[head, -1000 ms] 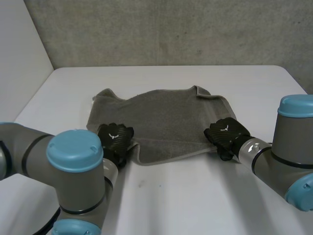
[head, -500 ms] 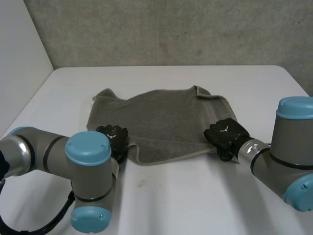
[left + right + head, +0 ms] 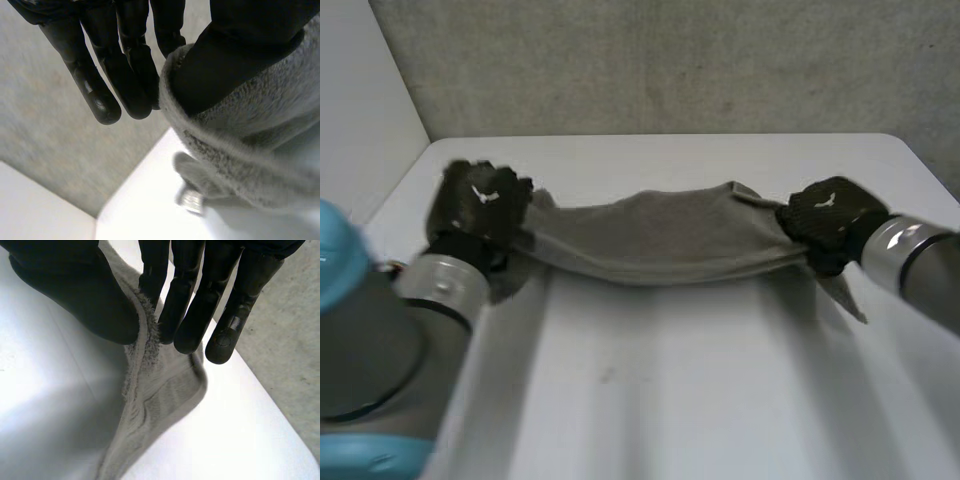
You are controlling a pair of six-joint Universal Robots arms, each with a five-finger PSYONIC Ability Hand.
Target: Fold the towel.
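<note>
A grey towel (image 3: 665,238) hangs stretched between my two hands above the white table (image 3: 670,390), sagging in the middle. My left hand (image 3: 480,203) holds the towel's left end; in the left wrist view its thumb (image 3: 235,55) pinches the towel's hem (image 3: 240,145) against the fingers (image 3: 125,75). My right hand (image 3: 832,222) holds the right end; in the right wrist view the towel's edge (image 3: 145,365) is clamped between the thumb (image 3: 75,290) and the fingers (image 3: 190,305). A loose corner of the towel (image 3: 845,295) hangs below the right hand.
A grey wall (image 3: 670,60) stands behind the table's far edge. The table's left edge (image 3: 395,190) runs close to my left hand. A small whitish tag shows on the towel in the left wrist view.
The left hand closed on the towel's near left corner. Both hands rose and moved away from me, lifting the towel's near edge off the table so the towel now hangs between them.
</note>
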